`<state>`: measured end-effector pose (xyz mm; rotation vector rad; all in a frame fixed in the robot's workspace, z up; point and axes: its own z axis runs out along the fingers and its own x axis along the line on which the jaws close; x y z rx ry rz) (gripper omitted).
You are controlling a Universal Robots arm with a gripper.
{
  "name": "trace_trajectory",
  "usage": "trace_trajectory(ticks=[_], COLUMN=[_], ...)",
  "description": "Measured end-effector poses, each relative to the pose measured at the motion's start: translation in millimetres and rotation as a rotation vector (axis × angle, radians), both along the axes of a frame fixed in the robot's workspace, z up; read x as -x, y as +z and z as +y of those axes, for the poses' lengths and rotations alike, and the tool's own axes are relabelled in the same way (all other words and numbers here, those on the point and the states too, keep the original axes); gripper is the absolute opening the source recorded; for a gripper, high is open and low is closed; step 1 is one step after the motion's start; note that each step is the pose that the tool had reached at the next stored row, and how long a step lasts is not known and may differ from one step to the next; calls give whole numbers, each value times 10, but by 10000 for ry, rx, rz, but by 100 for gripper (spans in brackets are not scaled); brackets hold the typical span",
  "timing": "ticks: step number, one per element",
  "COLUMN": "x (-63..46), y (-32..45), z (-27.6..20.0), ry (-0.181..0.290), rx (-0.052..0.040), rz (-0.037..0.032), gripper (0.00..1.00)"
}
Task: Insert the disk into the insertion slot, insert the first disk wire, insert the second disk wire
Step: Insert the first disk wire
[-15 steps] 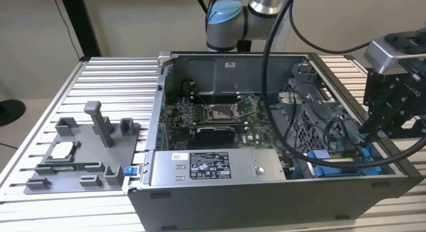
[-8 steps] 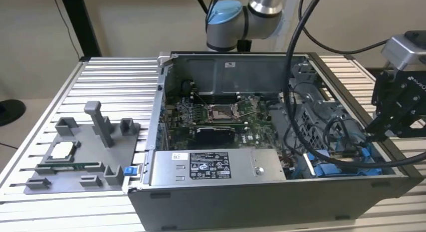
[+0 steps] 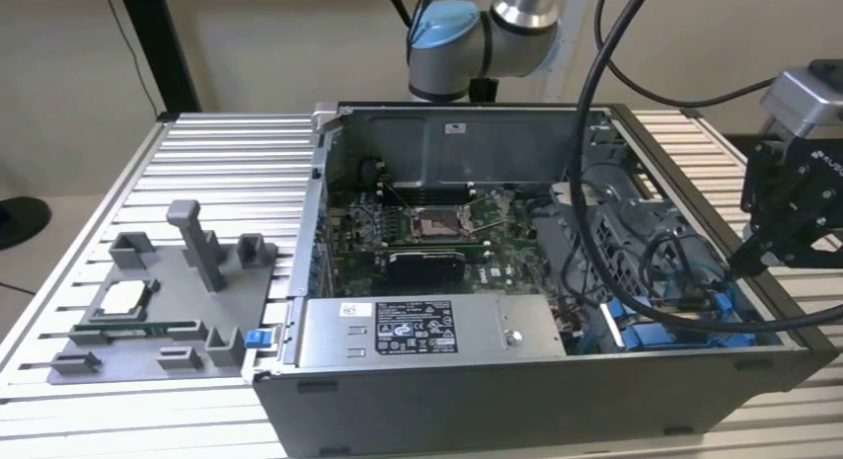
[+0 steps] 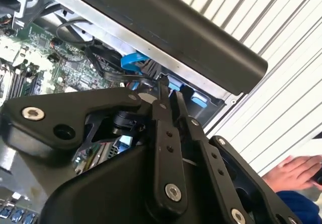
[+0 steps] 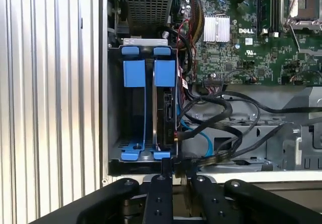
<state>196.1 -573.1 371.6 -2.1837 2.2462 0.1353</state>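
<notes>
1. Disk (image 5: pixel 164 110): in the first wrist view it stands on edge inside the insertion slot (image 5: pixel 114 123), in the compartment nearer the motherboard (image 5: pixel 241 48). Its dark connector edge faces the camera. Blue frame tabs show at both ends of it.
2. Insertion slot: the compartment beside the disk, on the side of the case wall, holds no drive. In the exterior view the slot's blue parts (image 3: pixel 658 336) sit in the case corner at the exterior view's right, near the front.
3. Cabling: a bundle of black cables (image 5: pixel 221 113) and a blue cable (image 5: pixel 204 136) lie just beside the disk, between it and a grey metal bracket (image 5: pixel 271 133). One black cable (image 5: pixel 216 158) runs to the gripper's tip.
4. Gripper (image 5: pixel 176 164): it is at the slot's open edge, close to the disk's connector end. It is closed; whether it is clamped on the black cable cannot be told.
5. Exterior view: the gripper (image 3: pixel 764 252) hangs over the case's edge at the exterior view's right.
6. Surroundings: the power-supply box (image 3: pixel 409 331) lies along the case front. A grey fixture tray (image 3: pixel 158 311) rests on the slatted table (image 3: pixel 224 173).
7. Second wrist view: a person's hand (image 4: pixel 294 171) rests on the table beyond the case.
</notes>
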Motion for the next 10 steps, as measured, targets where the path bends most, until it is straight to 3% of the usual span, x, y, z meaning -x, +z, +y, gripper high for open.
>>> trace_trajectory(ticks=[2,3,10], x=[-5,-8,-22], y=[-1,-2,-27], z=[0,0,-1], ry=[-1,0,20], rx=[-1,0,-34], rz=[8,11,17], gripper=[0,100,100])
